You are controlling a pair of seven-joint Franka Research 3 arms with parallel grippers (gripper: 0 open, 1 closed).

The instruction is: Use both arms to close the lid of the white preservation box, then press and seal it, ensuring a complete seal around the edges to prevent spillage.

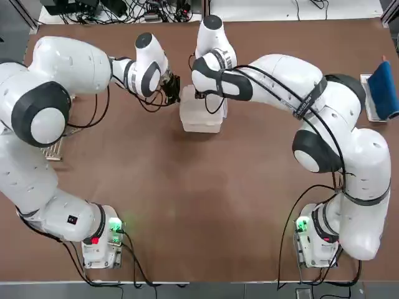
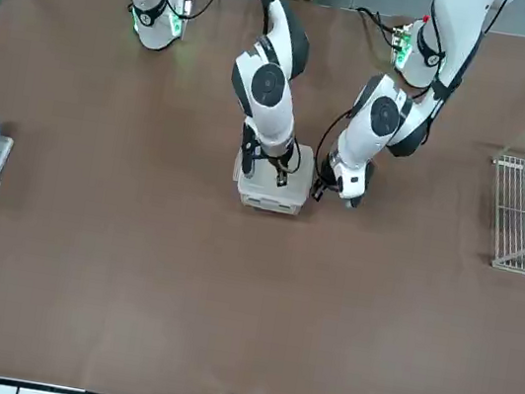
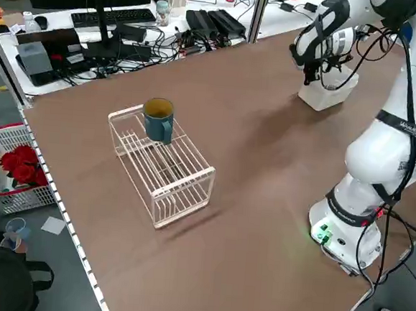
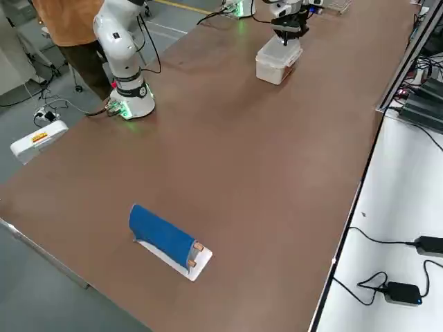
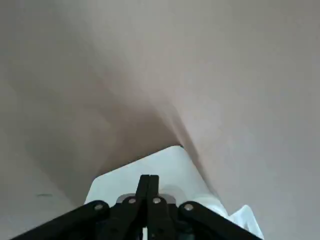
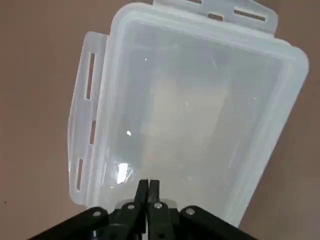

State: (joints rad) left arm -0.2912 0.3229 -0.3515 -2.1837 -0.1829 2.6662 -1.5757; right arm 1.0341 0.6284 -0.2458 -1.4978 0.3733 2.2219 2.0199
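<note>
The translucent white box is sitting with its lid down, latch tabs splayed outward. Both claws, right and left, are pinched closed, empty.

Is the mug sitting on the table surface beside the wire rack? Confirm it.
No. In the left side view the mug rests on top of the wire rack, not on the table.
</note>
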